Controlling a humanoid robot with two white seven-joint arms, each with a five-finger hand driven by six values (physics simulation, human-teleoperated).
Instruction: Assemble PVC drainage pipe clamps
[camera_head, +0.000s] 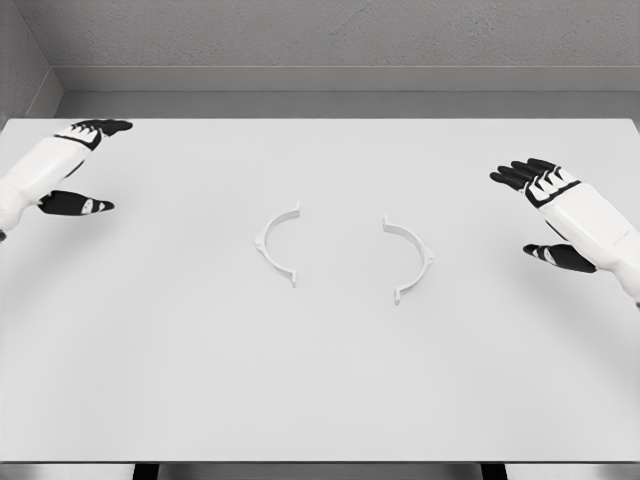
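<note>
Two white half-ring clamp pieces lie flat near the middle of the white table (320, 380). The left clamp half (274, 243) bulges to the left and the right clamp half (413, 257) bulges to the right, with a gap between their open sides. My left hand (88, 160) hovers at the far left edge, fingers spread and holding nothing, well apart from the left half. My right hand (535, 205) hovers at the far right, fingers spread and empty, well away from the right half.
The table's far edge lies a little short of a grey wall (330, 40). Its front edge runs along the bottom of the view.
</note>
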